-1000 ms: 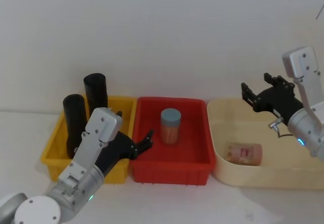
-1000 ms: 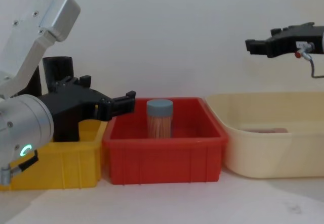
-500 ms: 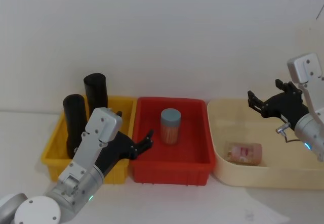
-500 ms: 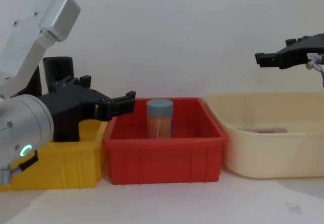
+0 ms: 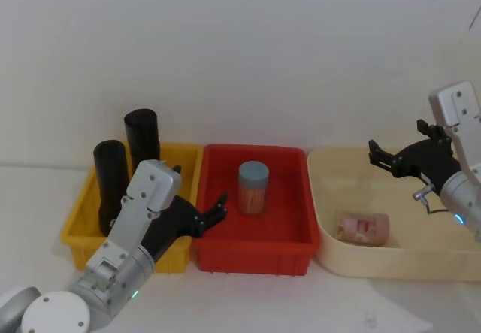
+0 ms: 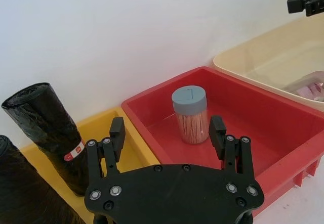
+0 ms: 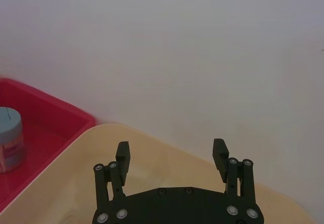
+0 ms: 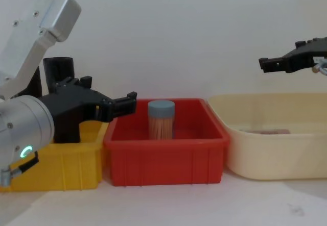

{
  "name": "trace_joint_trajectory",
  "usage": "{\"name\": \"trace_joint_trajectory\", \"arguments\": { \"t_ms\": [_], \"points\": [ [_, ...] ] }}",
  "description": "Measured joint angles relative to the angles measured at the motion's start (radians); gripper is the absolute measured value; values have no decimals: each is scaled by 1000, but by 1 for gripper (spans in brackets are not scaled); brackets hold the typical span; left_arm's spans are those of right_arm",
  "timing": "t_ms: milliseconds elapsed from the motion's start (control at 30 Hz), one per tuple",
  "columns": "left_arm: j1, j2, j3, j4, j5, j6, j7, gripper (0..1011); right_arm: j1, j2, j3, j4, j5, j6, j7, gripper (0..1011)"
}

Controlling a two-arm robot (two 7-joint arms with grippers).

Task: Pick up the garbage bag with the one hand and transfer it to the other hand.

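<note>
Black garbage bag [image 5: 110,171] still ungrabbed in yellow bin [image 5: 74,237].
Right tool [image 7: 171,150] backs away, left tool [image 6: 167,128] waits; both released.

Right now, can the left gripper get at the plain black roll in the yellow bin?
Likely yes, after turning: the open left gripper points toward the red bin, while the garbage bag stands unblocked, well above the walls of the yellow bin.

White tabletop [image 8: 204,205] carries a yellow plastic bin [image 8: 66,165] under left gripper [image 6: 167,125], red plastic bin [image 8: 163,159] ahead of its fingertips, cream plastic tub [image 8: 276,154] below right gripper [image 7: 171,147].
</note>
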Motion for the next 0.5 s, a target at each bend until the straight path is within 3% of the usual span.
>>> {"name": "trace_joint_trajectory", "arguments": {
  "t_ms": [500],
  "points": [
    [0,0,0,0,0,0,-1,1002,0,1,1,3,-2,1,0,1004]
  ]
}}
